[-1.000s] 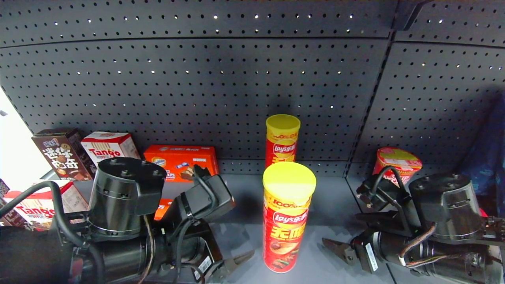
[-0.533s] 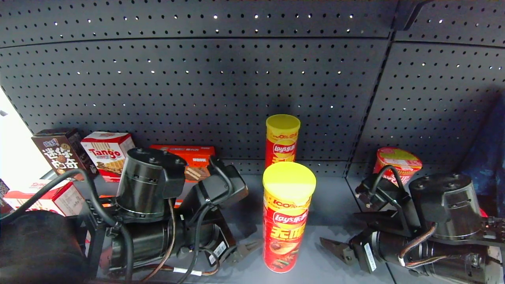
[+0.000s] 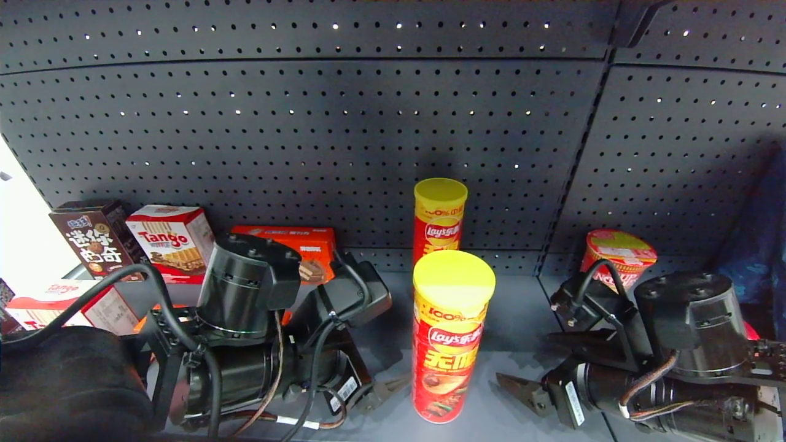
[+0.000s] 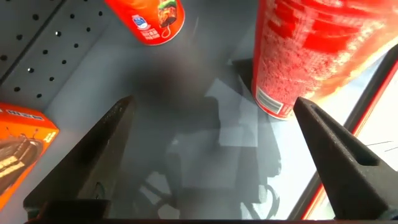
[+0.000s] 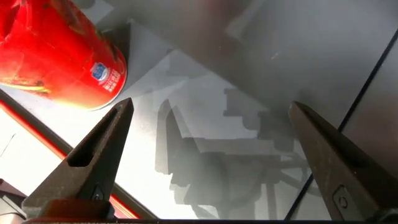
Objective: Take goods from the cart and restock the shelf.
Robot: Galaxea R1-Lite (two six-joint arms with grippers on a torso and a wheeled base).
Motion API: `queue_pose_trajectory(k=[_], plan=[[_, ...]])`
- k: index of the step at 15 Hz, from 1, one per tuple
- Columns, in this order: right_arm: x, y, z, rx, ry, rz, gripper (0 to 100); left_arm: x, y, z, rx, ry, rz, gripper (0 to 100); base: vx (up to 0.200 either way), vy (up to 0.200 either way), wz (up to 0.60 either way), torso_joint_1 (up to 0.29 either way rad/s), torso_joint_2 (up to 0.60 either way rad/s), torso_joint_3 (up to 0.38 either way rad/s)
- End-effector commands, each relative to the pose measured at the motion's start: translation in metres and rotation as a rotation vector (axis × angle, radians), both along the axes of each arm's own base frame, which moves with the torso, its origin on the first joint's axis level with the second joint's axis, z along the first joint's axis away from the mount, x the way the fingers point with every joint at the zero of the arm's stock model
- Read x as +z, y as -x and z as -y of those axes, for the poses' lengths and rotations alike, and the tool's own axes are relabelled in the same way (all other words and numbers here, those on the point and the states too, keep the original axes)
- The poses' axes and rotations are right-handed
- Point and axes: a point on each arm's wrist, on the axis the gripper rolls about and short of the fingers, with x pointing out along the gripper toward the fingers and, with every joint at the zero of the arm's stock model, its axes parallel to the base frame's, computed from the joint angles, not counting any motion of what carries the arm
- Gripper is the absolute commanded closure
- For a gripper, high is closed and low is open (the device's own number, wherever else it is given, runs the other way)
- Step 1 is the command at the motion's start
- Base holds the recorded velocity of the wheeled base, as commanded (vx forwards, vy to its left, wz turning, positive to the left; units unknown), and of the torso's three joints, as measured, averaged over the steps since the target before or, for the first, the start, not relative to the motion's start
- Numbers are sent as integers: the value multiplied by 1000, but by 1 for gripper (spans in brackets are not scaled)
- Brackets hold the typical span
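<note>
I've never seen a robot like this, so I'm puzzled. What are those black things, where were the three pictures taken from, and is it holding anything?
The black things are a robot's two arms, each ending in a two-fingered hand. The big picture comes from a camera on its head, looking down at a dark grey metal shelf. The two smaller pictures come from cameras on its wrists, looking out between the fingers of the left hand and the right hand. Both hands are open and hold nothing. Between them stands a tall red crisp tube with a yellow lid, with a second red tube behind it, near the back wall. Further left are an orange cardboard box, a red-and-white box and a brown box. On the right stands a red paper cup with a sealed lid.
</note>
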Motion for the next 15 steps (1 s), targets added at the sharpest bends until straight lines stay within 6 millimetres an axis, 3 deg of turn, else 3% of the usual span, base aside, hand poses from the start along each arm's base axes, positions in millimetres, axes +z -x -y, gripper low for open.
queue_pose_trajectory(k=[1, 3, 5, 8, 12, 15], plan=[[2, 2, -2, 11, -5, 6, 0, 2, 3, -3, 2, 4, 5, 0, 0, 0, 0, 0, 0, 0], [5, 3, -2, 14, -12, 18, 0, 10, 8, -8, 3, 23, 25, 0, 0, 0, 0, 0, 0, 0], [33, 6, 0, 12, -79, 108, 0, 25, 18, -27, 42, 62, 70, 0, 0, 0, 0, 0, 0, 0], [66, 1, 7, -25, -155, 207, 0, 44, 11, -44, 114, 103, 131, 0, 0, 0, 0, 0, 0, 0], [87, 10, 33, -125, -197, 298, 0, 67, 19, -70, 196, 164, 231, 0, 0, 0, 0, 0, 0, 0], [105, 22, 61, -215, -237, 380, 0, 78, 37, -105, 311, 187, 304, 0, 0, 0, 0, 0, 0, 0]])
